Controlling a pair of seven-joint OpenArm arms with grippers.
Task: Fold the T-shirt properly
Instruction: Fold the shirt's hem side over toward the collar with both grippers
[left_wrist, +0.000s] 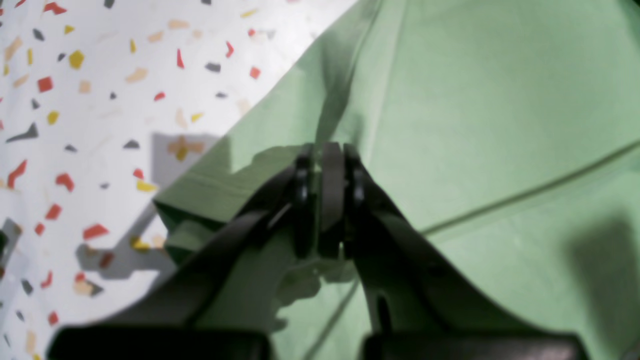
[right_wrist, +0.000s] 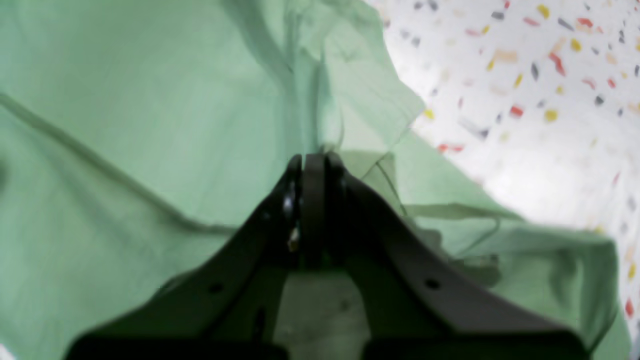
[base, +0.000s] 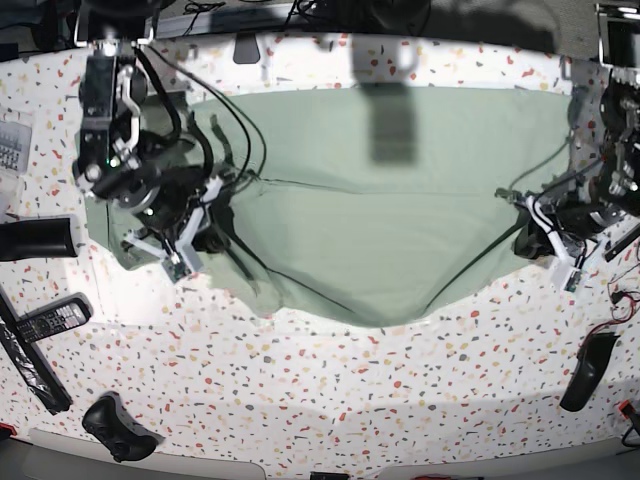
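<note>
Shirt lies spread across the far half of the speckled table, pale green, stretched between the two arms; its near edge sags in a curve toward the table's middle. A dark rectangular shadow falls on the cloth near its far edge.

Left gripper: jaws clenched on a ridge of the shirt, cloth pinched up between the pads, creases running away from the grip. A folded hem edge sits just beside the jaws on the table side. In the base view this gripper is at the shirt's right edge.

Right gripper: jaws clenched on a fold of the shirt, cloth bunched and rising from the pinch; a sleeve-like flap lies crumpled beside it toward the bare table. In the base view this gripper is at the shirt's left edge, with black cables trailing over the cloth.

Off the shirt, on the table: a remote and a black game controller near the left corner, a black object near the right edge
</note>
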